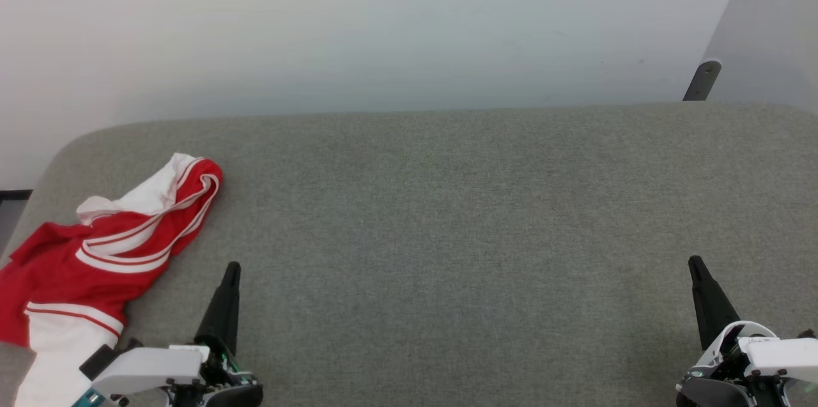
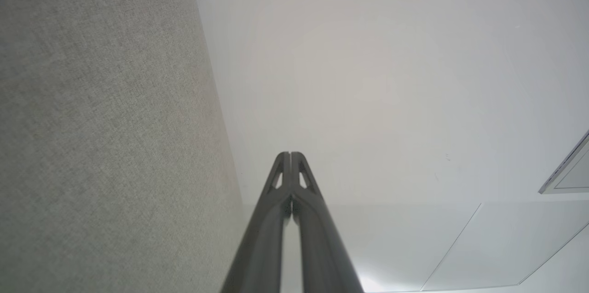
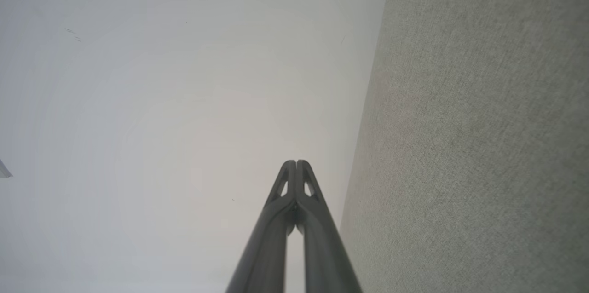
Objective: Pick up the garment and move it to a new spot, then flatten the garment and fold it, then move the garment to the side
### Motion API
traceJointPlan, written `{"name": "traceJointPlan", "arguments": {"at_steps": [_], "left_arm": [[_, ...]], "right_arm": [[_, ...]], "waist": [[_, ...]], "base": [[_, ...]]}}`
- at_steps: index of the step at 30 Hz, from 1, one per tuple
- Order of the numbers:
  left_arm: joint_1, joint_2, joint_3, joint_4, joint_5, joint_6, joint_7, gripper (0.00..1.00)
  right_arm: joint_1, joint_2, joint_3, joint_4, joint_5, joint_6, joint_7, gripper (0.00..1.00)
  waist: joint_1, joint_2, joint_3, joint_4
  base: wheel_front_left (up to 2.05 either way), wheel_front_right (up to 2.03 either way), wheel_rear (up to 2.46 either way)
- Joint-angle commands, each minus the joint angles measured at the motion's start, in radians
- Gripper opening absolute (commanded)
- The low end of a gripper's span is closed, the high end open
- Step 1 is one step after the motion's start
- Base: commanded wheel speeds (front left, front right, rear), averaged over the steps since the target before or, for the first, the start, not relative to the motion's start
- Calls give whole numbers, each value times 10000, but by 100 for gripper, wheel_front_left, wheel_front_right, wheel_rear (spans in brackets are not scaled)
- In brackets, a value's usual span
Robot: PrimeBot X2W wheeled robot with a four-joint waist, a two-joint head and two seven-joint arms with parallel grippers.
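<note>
Garment [image 1: 96,253] lies crumpled at the near-left corner of the grey fabric surface [image 1: 447,215]. The red body is bunched, and a white sleeve with stripe trim points toward the far side. Another white part runs out of the head view at the near-left. We can't see the lettering.

Left gripper [image 1: 231,268] is just right of the garment, apparently not touching it, with fingers pressed together and nothing between them. Right gripper [image 1: 695,261] is well apart at the near right, also closed and empty. Both wrist views confirm the tips meet.

Our read is step one, with the pickup not yet started. For the next move, the left gripper needs to open, shift left over the red bunch, drop and pinch a thick fold. It can then carry the garment toward the middle, where there is room to spread it. We expect the right arm to be needed for flattening.

Around it there is a pale wall [image 1: 383,23] behind the far edge. A dark bracket [image 1: 702,80] sits at the far right beside a pale panel [image 1: 767,30], well away from the work. We see no obstacle between the left gripper and the garment.

One risk is that the garment sits close to the left edge, so a shallow pinch or a sideways drag could pull it off.
</note>
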Motion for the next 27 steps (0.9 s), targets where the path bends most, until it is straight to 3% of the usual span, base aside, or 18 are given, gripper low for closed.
{"name": "traceJointPlan", "arguments": {"at_steps": [1, 27], "left_arm": [[-109, -11, 17, 2, 25, -62, 3, 0], [-110, -11, 17, 2, 25, -62, 3, 0]], "right_arm": [[-56, 31, 26, -7, -13, 5, -11, 0], [-56, 31, 26, -7, -13, 5, -10, 0]], "waist": [[0, -1, 0, 0], [0, -1, 0, 0]], "base": [[0, 0, 0], [0, 0, 0]]}}
